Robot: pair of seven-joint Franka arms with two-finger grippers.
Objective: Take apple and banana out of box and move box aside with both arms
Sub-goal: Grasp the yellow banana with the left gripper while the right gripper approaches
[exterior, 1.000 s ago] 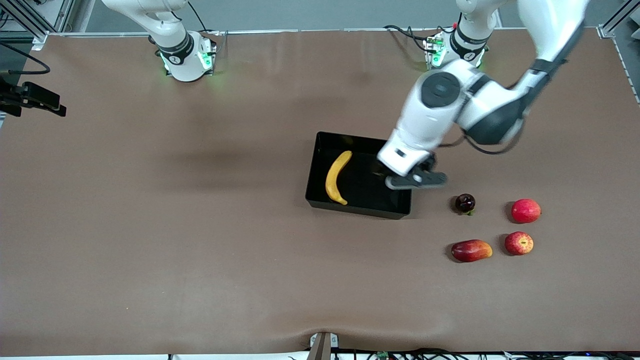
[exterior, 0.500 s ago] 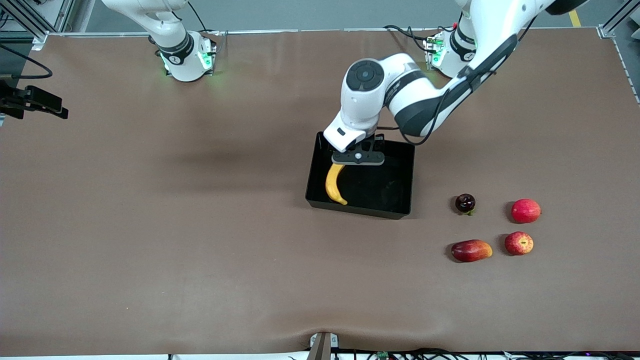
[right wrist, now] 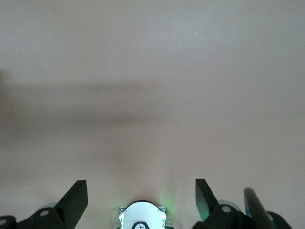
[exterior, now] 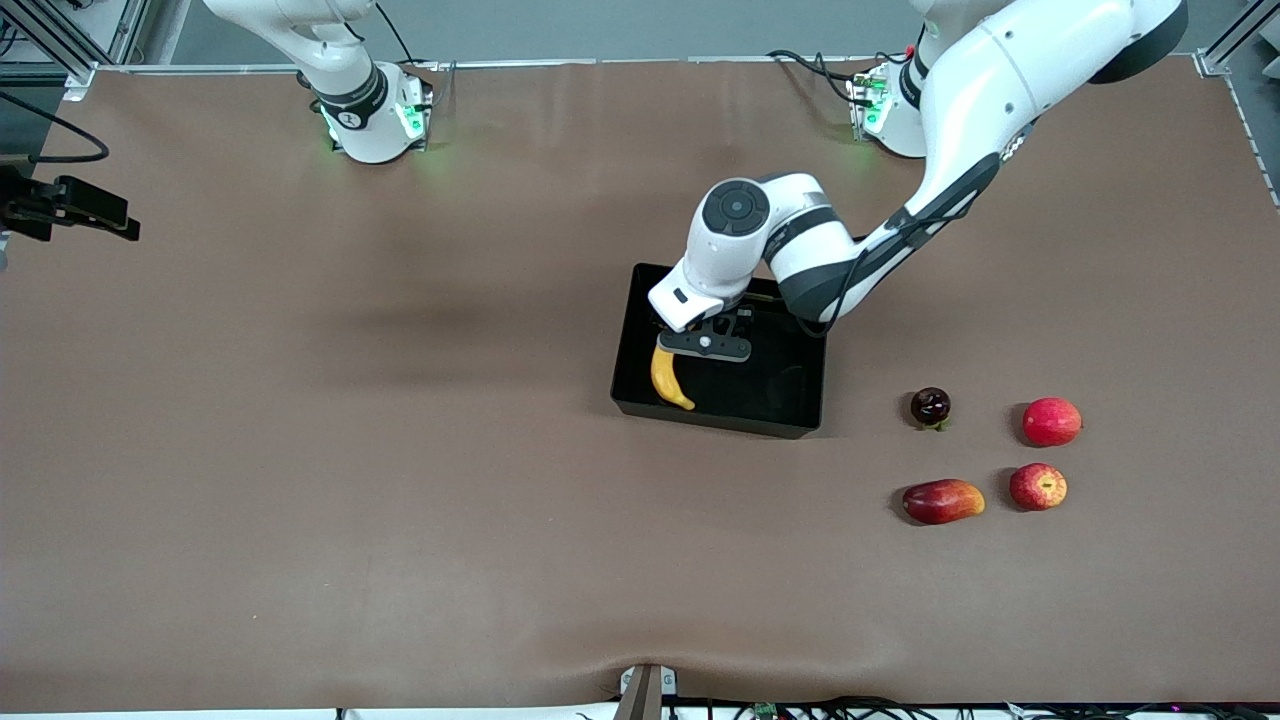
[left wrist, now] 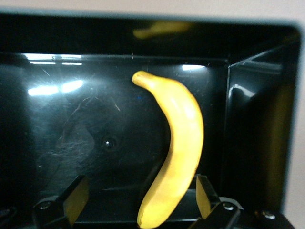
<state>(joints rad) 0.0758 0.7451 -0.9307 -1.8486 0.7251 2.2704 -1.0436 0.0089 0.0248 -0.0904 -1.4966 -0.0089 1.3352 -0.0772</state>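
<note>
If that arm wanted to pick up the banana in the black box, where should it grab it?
Probably across its thick middle, from straight above. The banana lies flat on the floor of the box, close beside one wall, so a sideways approach looks blocked. The left gripper is open over it, one finger on each side.

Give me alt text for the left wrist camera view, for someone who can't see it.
A yellow banana lies on the floor of a glossy black box, seen from just above. The left gripper is open, its two fingertips at either side of the banana's near end, not touching it. A strip of brown table shows past the box's rim.
</note>
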